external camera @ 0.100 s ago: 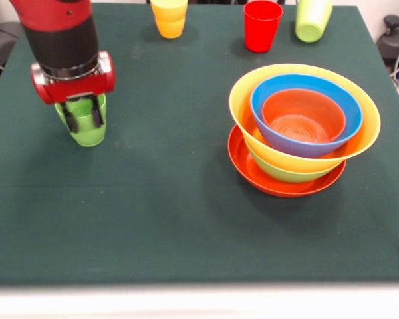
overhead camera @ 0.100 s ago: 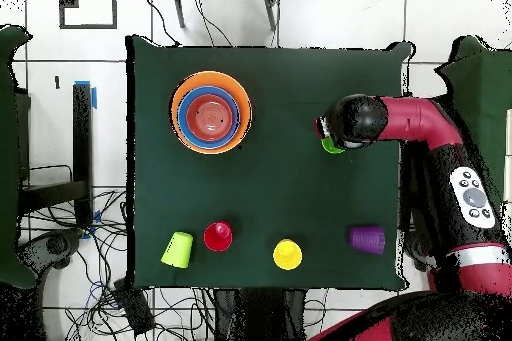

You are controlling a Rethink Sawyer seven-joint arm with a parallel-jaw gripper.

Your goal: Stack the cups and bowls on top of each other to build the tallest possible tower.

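Gripper [external camera @ 0.100 s ago: 83, 114] at the front view's left is at an upright light green cup [external camera @ 0.100 s ago: 86, 127], both fingers in front of it, outside it, not holding it. Bowl stack [external camera @ 0.100 s ago: 299, 133] sits well apart to the right; carry must run rightward.

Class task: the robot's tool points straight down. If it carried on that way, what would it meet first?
The table: both fingers are in front of the light green cup, outside it.
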